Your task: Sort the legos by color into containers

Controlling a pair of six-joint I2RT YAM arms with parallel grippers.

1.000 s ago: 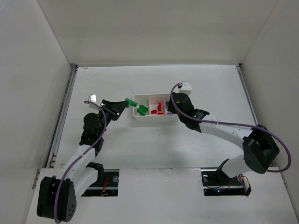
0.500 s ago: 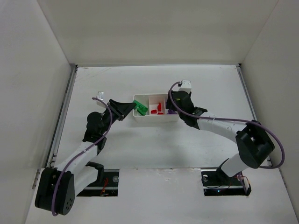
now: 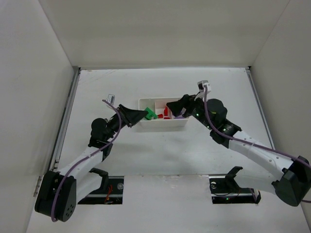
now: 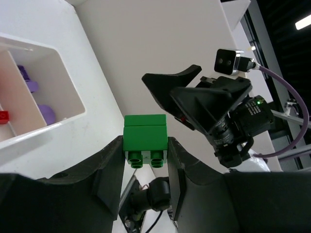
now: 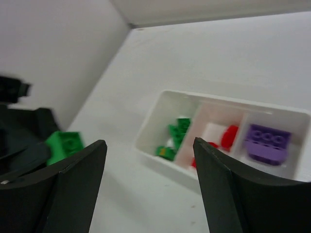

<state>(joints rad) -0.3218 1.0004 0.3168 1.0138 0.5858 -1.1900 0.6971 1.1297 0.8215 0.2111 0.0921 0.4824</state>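
Note:
The white tray [image 3: 163, 122] has three containers side by side. Green legos [image 5: 175, 138] lie in its left one, red legos [image 5: 229, 136] in the middle and a purple brick [image 5: 265, 143] in the right. My left gripper [image 4: 145, 148] is shut on a green brick [image 4: 145, 135]. It holds that green brick [image 3: 150, 114] at the tray's left end, over the left container. My right gripper [image 5: 148, 143] is open and holds nothing. This right gripper [image 3: 176, 109] hangs above the tray's right part.
White walls close in the table on the left, back and right. A metal rail [image 3: 65, 121] runs along the left edge. Both arm bases sit at the near edge.
My left gripper carried the green brick to the right, up to the tray's left container. My right gripper opened wide and lifted back from the tray's right end.

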